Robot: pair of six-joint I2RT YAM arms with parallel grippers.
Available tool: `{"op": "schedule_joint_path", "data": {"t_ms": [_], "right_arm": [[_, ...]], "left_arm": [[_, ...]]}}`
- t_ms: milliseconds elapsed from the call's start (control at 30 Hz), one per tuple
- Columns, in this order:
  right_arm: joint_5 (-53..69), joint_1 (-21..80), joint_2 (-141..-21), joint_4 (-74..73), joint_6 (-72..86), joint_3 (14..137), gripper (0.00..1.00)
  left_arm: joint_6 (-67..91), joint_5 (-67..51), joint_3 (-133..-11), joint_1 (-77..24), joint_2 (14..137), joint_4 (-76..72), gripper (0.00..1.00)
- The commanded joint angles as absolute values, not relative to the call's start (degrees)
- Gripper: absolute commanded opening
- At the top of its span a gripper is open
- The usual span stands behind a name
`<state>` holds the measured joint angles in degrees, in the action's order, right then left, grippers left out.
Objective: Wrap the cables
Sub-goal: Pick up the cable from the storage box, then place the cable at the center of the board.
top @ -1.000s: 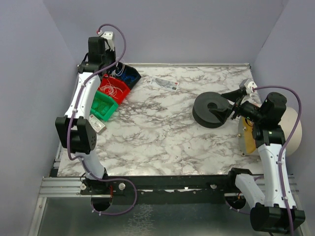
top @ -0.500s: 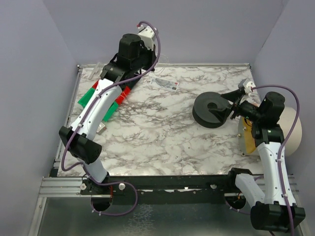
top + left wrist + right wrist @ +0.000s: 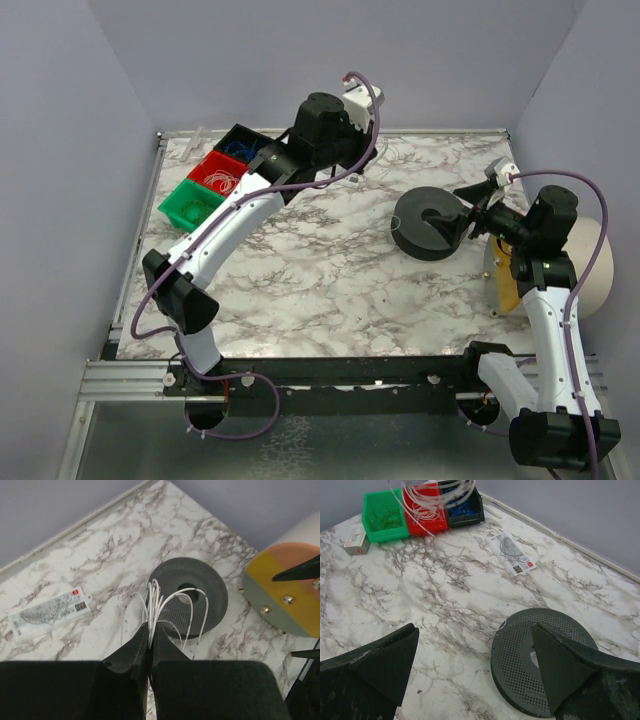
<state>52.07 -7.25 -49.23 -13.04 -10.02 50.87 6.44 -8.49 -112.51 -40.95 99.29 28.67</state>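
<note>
My left gripper (image 3: pixel 150 626) is shut on a bundle of thin white cables (image 3: pixel 161 599), whose loops stick out past the fingertips. It hangs above the table just left of the black spool (image 3: pixel 212 600), a round two-flanged reel with a perforated top and a centre hole. In the top view the left gripper (image 3: pixel 340 166) is near the back middle and the spool (image 3: pixel 425 225) lies flat at the right. My right gripper (image 3: pixel 463 213) is wide open and empty, one finger over the spool (image 3: pixel 550 660). The right gripper (image 3: pixel 474 630) touches nothing.
Green (image 3: pixel 190 200), red (image 3: pixel 218 172) and black (image 3: pixel 240 142) bins stand at the back left. A printed card (image 3: pixel 47 612) lies near the back edge. A large white roll with a yellow-orange end (image 3: pixel 505 285) stands at the right edge. A small box (image 3: pixel 356 539) sits by the green bin.
My left arm has swung from over the bins to the right, carrying the white cables towards the spool. My right arm has barely moved.
</note>
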Motion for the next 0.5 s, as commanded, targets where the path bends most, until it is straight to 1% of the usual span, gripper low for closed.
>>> {"op": "schedule_joint_path", "data": {"t_ms": [0,100,267,467], "right_arm": [[49.4,-7.66,-49.39,-12.02,-10.0,50.28,1.0],[50.08,-7.67,-49.61,-12.11,-10.39,50.19,1.0],[51.25,-7.69,-49.85,-12.52,-11.16,50.06,1.0],[52.69,-7.69,-49.77,-12.61,-11.67,49.84,1.0]], "left_arm": [[8.33,-6.88,-108.68,-40.23,103.87,28.68,0.06],[9.12,-8.37,-108.43,-40.25,103.98,27.9,0.07],[9.23,-8.8,-108.63,-40.25,103.73,27.77,0.13],[7.69,-9.99,-106.08,-40.25,102.61,27.39,0.14]]}}
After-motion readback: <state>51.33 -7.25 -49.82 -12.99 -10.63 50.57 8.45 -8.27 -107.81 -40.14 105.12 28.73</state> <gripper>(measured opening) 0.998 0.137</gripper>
